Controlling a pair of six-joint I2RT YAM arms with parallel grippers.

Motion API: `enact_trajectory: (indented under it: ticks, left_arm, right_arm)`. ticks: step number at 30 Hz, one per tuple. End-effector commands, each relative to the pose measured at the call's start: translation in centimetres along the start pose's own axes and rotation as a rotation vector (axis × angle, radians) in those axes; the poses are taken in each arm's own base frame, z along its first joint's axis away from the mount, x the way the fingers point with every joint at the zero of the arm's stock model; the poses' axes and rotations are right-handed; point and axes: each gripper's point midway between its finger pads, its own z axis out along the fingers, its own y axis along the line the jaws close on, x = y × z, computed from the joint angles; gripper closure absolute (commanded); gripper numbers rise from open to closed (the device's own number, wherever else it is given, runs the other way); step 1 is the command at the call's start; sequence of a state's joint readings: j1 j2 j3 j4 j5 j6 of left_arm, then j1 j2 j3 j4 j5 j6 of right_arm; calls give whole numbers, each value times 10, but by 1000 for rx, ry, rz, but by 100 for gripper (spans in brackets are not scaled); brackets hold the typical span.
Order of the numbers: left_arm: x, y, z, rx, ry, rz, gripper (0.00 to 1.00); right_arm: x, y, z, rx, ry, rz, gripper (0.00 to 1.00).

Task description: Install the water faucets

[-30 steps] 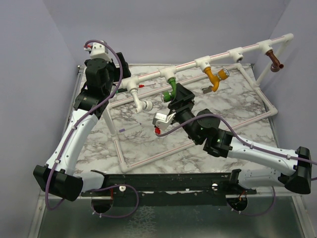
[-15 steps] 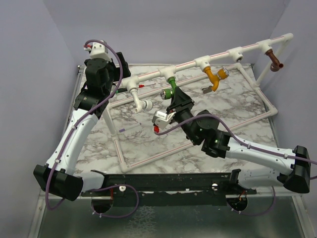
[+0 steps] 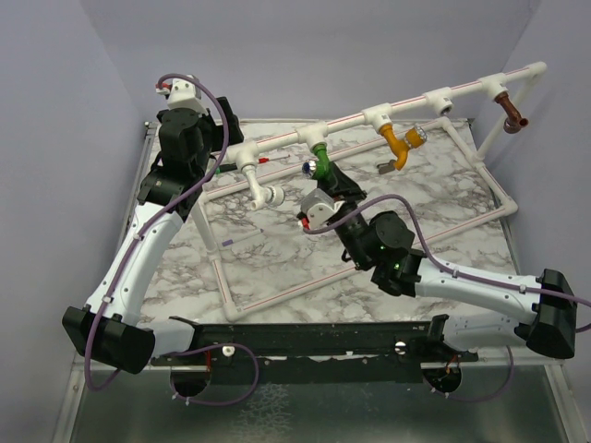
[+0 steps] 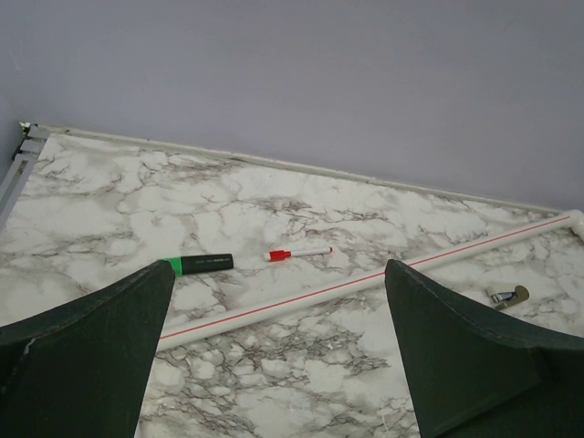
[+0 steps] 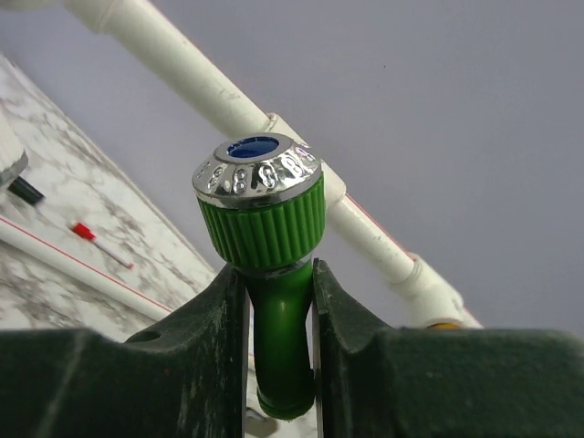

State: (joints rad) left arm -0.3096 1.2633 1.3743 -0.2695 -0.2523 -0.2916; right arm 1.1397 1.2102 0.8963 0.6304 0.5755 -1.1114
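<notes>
Left hand [image 4: 278, 274] hovers at the far-left end of the frame, fingers spread, nothing between them; below it only marbled counter [image 4: 109, 210], a green-capped marker [image 4: 203, 264] and a red-capped pen [image 4: 297, 253]. Next along the overhead pipe [image 3: 277, 140], white faucet [image 3: 259, 182] hangs from its tee. Then the green faucet [image 5: 260, 228], seated under the next tee, right hand [image 5: 278, 274] clamped on its stem just below the ribbed knob. Change over the last second: right wrist has rolled, its camera housing swinging up and over, and the faucet's silver cap now faces up and to the left instead of sideways. Faucet turns with the hand, so I read this as threading it into the tee. How far home it sits cannot be told. Further right, orange-yellow faucet [image 3: 398, 144] hangs fitted, a small grey metal piece [image 3: 386, 168] lying on the counter beneath. One tee [image 3: 440, 99] beyond appears bare. Brown faucet [image 3: 512, 113] at the far-right corner.
</notes>
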Motion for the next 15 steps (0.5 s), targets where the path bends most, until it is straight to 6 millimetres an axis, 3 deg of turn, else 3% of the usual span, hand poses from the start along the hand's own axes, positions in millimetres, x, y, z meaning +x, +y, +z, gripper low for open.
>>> enact_trajectory:
  ticks: [1, 7, 15]
  left_arm:
    - [101, 5, -2, 12, 331, 81, 1]
    - [101, 5, -2, 12, 331, 82, 1]
    - [99, 5, -3, 12, 324, 81, 1]
  right_arm:
    - [-17, -2, 3, 80, -70, 463, 99]
    - [-28, -6, 3, 123, -108, 835, 99]
    - [-24, -9, -2, 216, -112, 1272, 100]
